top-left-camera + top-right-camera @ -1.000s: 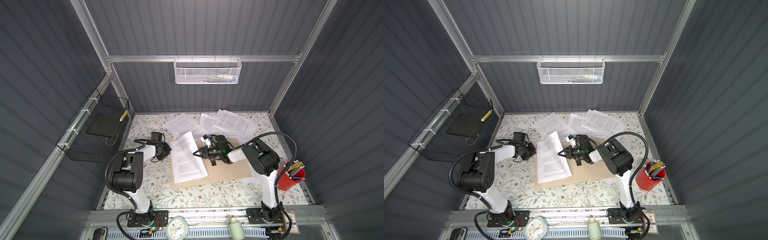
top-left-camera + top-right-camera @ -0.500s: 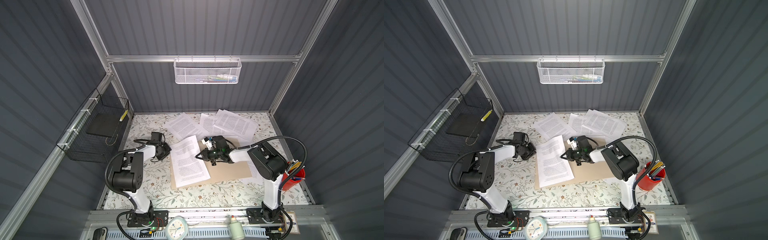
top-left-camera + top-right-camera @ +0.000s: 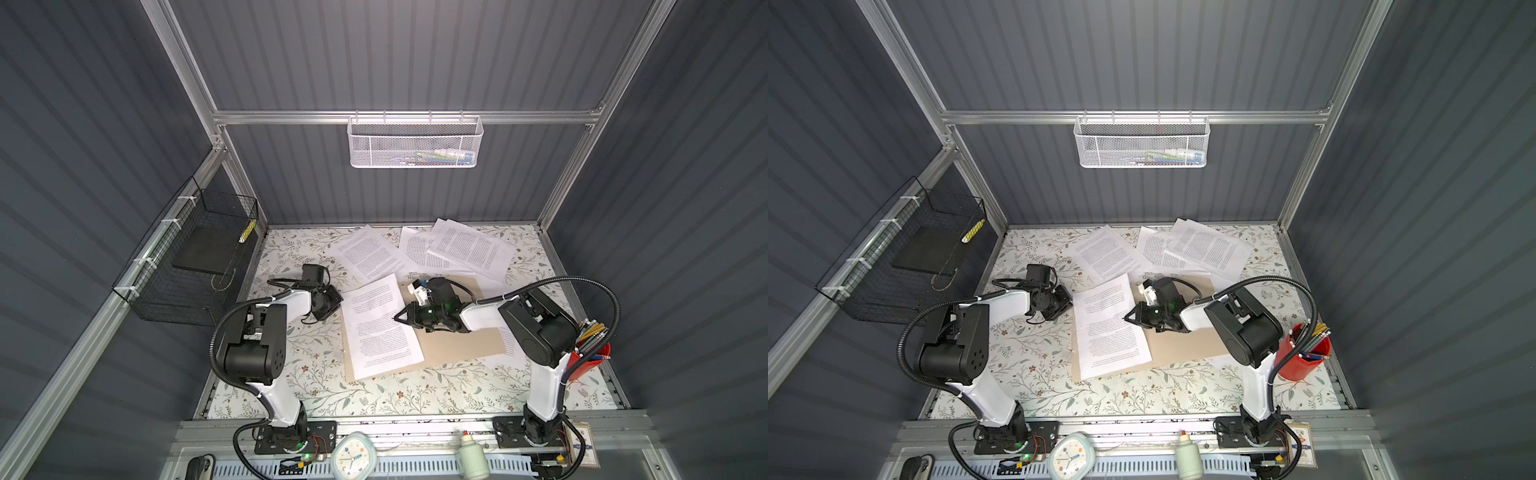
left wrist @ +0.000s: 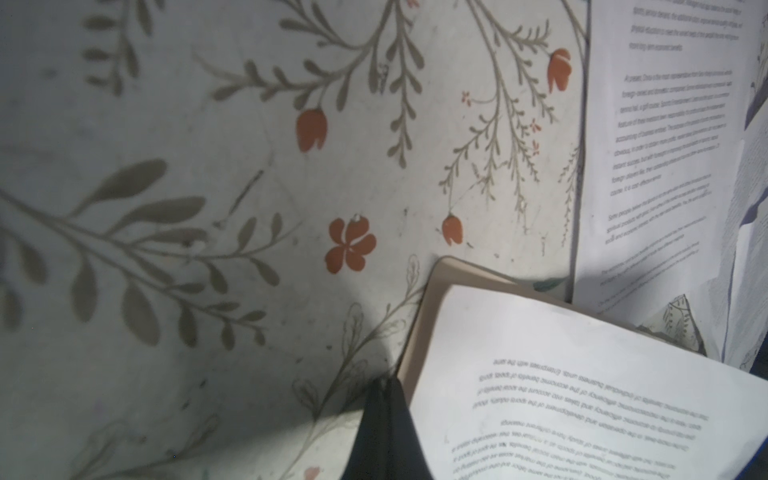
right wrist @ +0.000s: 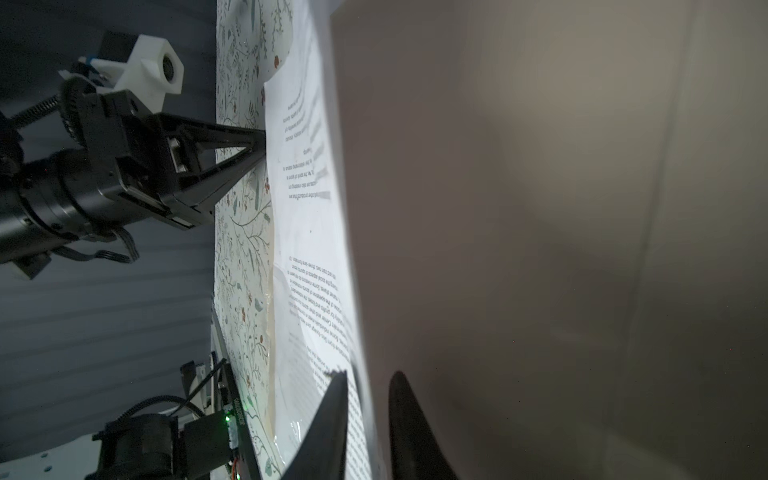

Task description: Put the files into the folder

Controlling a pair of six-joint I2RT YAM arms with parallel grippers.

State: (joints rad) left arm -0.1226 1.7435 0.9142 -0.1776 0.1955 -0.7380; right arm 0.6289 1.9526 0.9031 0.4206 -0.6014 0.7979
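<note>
Sheet lies on the folder, hiding its left part

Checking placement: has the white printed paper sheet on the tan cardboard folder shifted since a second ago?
Yes. The white printed paper sheet slid toward the front edge of the slightly moved tan cardboard folder.

5+ sheets, 1 folder, 2 arms, 2 baskets, 1 pencil cup, 1 clock, 1 bottle.
</note>
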